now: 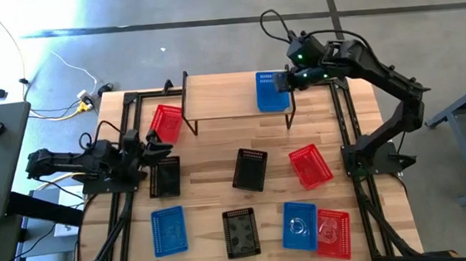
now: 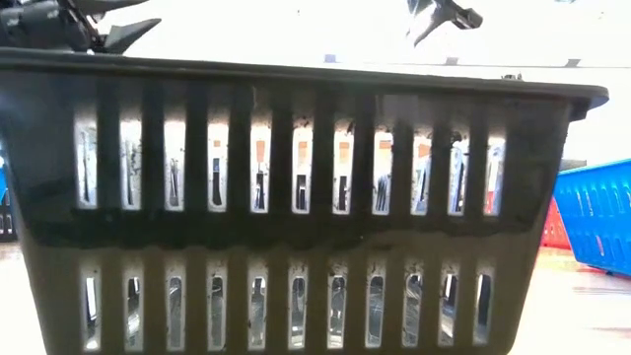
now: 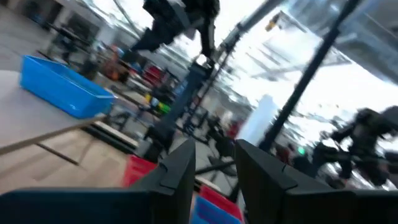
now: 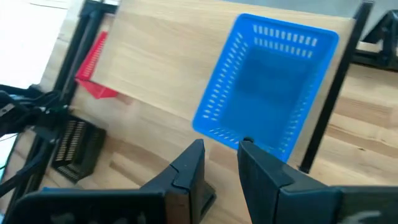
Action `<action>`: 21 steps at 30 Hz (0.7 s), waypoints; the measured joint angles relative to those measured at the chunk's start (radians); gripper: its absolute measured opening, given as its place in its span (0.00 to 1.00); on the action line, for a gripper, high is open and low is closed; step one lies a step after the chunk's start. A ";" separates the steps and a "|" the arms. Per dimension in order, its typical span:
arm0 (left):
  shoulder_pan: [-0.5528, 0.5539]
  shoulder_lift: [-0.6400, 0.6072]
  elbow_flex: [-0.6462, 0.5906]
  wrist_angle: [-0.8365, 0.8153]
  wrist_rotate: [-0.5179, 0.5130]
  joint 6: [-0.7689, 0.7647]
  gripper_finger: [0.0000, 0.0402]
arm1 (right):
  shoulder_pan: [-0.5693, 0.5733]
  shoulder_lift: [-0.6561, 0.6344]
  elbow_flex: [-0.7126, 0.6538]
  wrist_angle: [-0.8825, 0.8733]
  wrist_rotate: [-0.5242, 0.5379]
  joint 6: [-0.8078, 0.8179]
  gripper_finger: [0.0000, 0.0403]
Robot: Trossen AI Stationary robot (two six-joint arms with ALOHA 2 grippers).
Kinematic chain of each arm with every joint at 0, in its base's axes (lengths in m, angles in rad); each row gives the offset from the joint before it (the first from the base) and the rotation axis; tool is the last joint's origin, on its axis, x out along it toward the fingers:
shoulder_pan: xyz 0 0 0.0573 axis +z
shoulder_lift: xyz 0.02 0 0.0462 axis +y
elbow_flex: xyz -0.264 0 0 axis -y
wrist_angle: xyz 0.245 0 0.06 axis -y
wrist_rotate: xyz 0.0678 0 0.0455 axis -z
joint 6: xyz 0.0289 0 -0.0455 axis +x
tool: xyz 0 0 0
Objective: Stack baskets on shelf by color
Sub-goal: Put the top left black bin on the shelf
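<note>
Nearest my low camera is a black basket (image 2: 296, 197) at the table's front edge, its slotted wall filling almost the whole picture, with a sliver of a blue basket (image 2: 596, 212) beside it.

From overhead, my right gripper (image 1: 281, 80) sits over the right end of the shelf (image 1: 222, 98), right at the rim of the blue basket on the shelf (image 1: 272, 91). In the right wrist view its fingers (image 4: 186, 168) stand slightly apart with the basket's near rim (image 4: 249, 144) showing in the gap — I cannot tell whether they actually pinch it. That basket lies flat on the plank, tight against the shelf's right legs.

My left gripper (image 1: 153, 147) is raised at the table's left side, in the overhead view just above a black basket on the table (image 1: 165, 177) and just below a red basket (image 1: 166, 122) that leans by the shelf's left legs. In the left wrist view its fingers (image 3: 180, 171) are parted with nothing visible between them.

Well away from both grippers, towards the front, lie the rest: a black basket (image 1: 249, 168) and a red one (image 1: 310, 165) mid-table, then a front row — blue (image 1: 168, 231), black (image 1: 241, 232), blue (image 1: 300, 225), red (image 1: 333, 233).
</note>
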 joint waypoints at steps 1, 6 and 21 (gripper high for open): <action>0.000 0.005 0.023 -0.033 0.018 0.000 0.25 | 0.007 0.000 0.006 0.000 0.000 0.000 0.21; 0.000 0.065 0.175 -0.251 0.083 0.002 0.23 | 0.033 0.000 0.015 0.001 0.000 -0.018 0.21; -0.012 0.408 0.550 -0.860 0.283 0.064 0.23 | 0.086 0.000 0.015 0.001 -0.054 -0.104 0.21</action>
